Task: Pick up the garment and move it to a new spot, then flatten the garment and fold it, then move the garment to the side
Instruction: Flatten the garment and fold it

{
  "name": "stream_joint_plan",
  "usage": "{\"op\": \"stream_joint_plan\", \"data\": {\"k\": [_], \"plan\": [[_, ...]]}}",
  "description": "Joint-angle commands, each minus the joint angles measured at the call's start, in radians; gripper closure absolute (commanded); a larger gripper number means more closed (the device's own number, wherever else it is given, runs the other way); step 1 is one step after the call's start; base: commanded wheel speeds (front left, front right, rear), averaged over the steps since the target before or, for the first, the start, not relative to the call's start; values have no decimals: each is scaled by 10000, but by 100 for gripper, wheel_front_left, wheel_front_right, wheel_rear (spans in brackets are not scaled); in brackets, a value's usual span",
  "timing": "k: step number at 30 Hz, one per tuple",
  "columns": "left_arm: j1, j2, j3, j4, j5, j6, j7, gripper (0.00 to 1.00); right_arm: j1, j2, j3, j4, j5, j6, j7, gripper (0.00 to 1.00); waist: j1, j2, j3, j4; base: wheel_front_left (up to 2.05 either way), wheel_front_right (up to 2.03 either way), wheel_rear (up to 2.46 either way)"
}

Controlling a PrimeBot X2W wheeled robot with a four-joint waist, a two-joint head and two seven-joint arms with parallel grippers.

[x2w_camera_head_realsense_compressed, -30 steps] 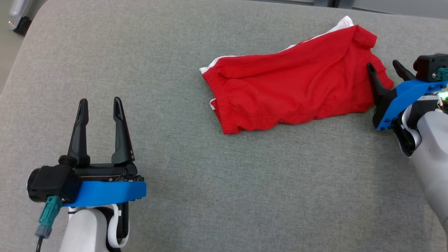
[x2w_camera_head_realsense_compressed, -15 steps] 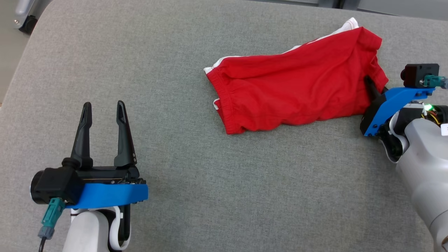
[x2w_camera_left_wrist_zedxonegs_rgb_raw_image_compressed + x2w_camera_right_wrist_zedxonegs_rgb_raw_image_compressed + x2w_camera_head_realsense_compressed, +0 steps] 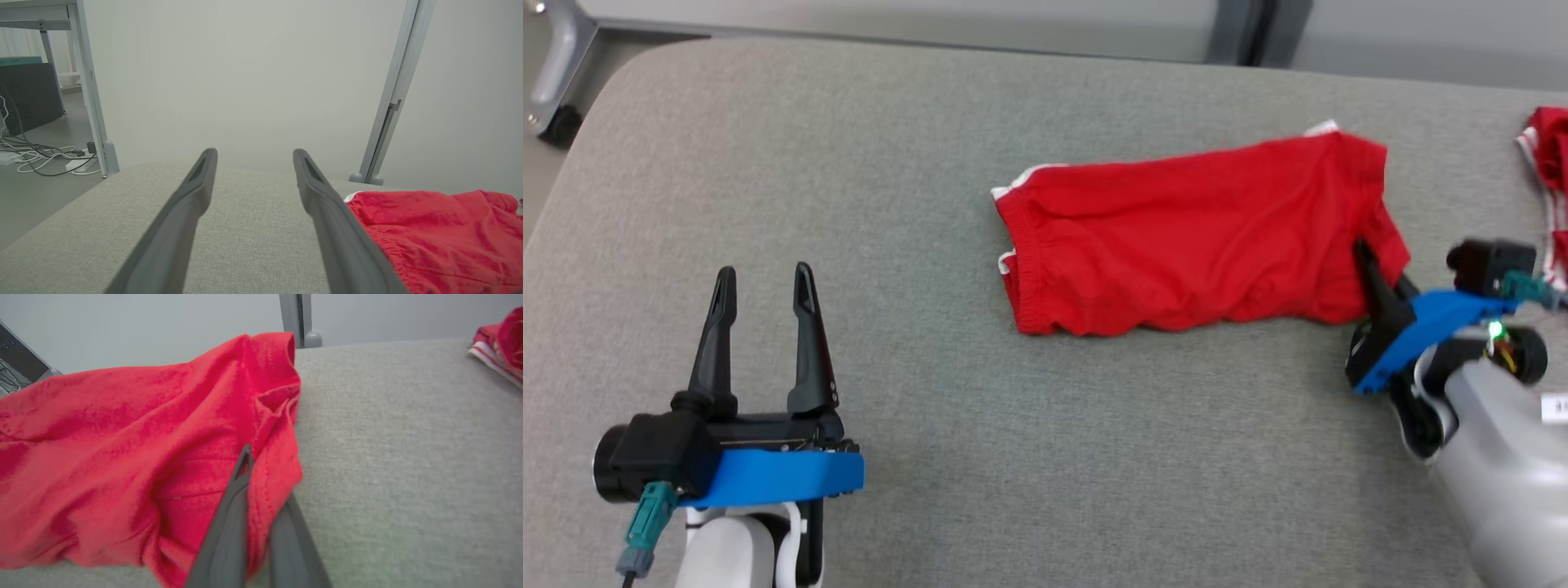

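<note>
A pair of red cotton shorts with white trim (image 3: 1192,237) lies rumpled on the grey fabric-covered worktop (image 3: 931,122), in its right half and nearer the far edge than the near one. The shorts' long side runs roughly along that far edge. The gathered elastic waistband points toward the middle of the worktop and the leg openings toward the right edge. The right gripper (image 3: 1364,261) reaches in from the right edge at the shorts' near right corner. In the right wrist view its two dark fingers are drawn together on a fold of the hem, with red cloth (image 3: 122,457) pinched between them and bunched over the right gripper (image 3: 257,465). The rest of the shorts lies on the worktop (image 3: 388,437). The left gripper (image 3: 764,273) is near the front left corner, well apart from the shorts, its fingers spread wide with nothing between them. In the left wrist view the left gripper (image 3: 254,152) shows bare grey worktop (image 3: 253,228) in the gap, and the waistband end of the shorts (image 3: 441,228) lies off to one side. A second red garment with white stripes (image 3: 1547,163) lies crumpled at the far right edge, apart from the shorts, and shows in the right wrist view too (image 3: 498,343). A pale grey metal post (image 3: 388,102) stands beyond the far edge.
</note>
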Motion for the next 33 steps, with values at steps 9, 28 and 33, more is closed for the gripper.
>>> {"op": "stream_joint_plan", "data": {"k": [9, 28, 33], "plan": [[663, -11, 202, -109, 219, -60, -44, 0, 2639, -621, -514, -1601, 932, 0, -162, 100, 1, 0, -886, -756, 0, 0, 0], [1109, -12, 42, -117, 258, -155, -44, 0, 2291, -323, -1426, -2686, -205, 0, -32, 100, 1, 0, -1420, -612, 0, 0, 0], [1150, -12, -106, -115, 184, -113, -44, 0, 1685, 194, -1178, -2918, -609, 0, 278, 100, 1, 0, -1533, -340, 0, 0, 0]]}}
